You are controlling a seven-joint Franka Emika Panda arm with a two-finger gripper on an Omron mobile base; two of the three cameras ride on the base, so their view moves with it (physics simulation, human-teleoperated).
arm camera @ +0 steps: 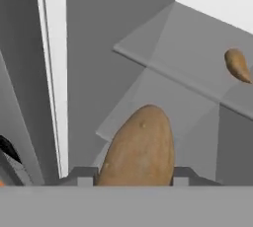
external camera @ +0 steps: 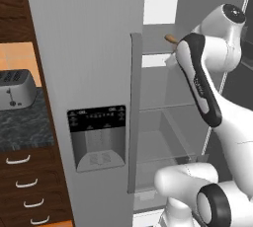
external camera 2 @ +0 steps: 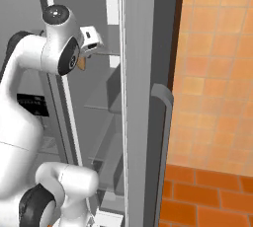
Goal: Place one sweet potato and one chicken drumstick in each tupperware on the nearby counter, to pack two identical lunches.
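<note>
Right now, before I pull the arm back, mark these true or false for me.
1. The arm reaches inside the open fridge. True.
2. A sweet potato sits between the jaws in the hand view. True.
3. The toaster stands inside the fridge. False: it is on the counter, left of the fridge.
4. A second brown food item lies on a shelf further in. True.
5. The drawers below the counter hang open. False: they are shut.
</note>
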